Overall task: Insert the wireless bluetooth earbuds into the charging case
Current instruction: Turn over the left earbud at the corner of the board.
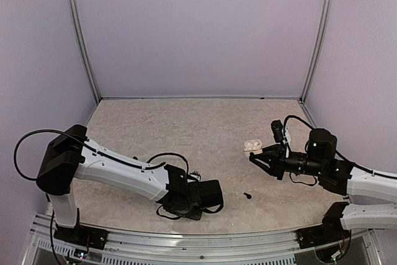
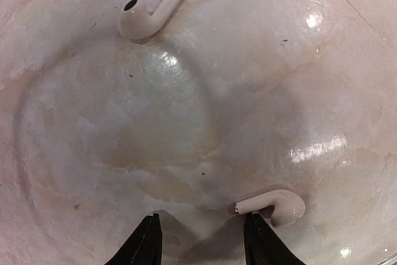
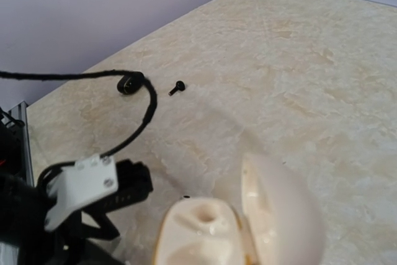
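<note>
Left gripper (image 2: 201, 243) down at the tabletop, fingers half-spread, empty; nearest white earbud (image 2: 273, 206) lies just outside the gap (off-centre). Shift sideways to straddle it before pinching. Right gripper (image 1: 255, 155) seems clamped on charging case (image 3: 273, 215).

Pale lilac walls (image 1: 198, 29) close in the back and both sides, with thin metal posts (image 1: 81, 35) running down toward the corners. A beige marbled tabletop (image 1: 186, 128) fills the middle, glossy with bright glints. A metal rail (image 1: 205, 244) edges the bottom.

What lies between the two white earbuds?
Only bare table separates the far white earbud from the near white earbud; the left wrist view shows it.
</note>
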Robot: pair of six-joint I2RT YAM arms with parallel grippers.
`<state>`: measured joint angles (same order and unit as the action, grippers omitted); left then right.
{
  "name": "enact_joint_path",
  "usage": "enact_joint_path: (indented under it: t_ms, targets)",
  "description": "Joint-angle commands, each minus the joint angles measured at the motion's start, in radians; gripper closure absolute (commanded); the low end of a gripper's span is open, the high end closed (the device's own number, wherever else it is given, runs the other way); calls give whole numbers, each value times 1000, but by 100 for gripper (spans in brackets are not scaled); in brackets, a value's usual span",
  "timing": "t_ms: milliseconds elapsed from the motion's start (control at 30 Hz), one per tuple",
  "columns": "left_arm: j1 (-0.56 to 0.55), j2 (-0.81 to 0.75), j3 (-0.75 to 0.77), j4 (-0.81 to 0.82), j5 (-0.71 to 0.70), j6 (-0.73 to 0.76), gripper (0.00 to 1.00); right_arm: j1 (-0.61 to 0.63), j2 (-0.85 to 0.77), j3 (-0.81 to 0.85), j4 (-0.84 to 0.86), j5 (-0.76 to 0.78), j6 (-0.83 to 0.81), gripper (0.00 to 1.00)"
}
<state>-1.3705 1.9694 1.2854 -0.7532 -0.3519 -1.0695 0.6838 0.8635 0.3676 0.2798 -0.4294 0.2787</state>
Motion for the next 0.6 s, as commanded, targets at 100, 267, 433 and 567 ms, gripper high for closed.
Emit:
enact_joint_path:
  t_ms: [100,267,433,567]
  targets:
    - [7,-80,-39,79,30,249,56,-7,-4,-1,13,-9,-3,100]
    - [16,-158,-44,90,127,555,53,-6,-8,1,12,-12,-3,100]
    - [46,-177,-13,6,180,846,53,-6,-18,-1,10,-14,-4,100]
    - [49,-169,-7,2,245,1057,56,-7,-37,-3,2,-8,0,100]
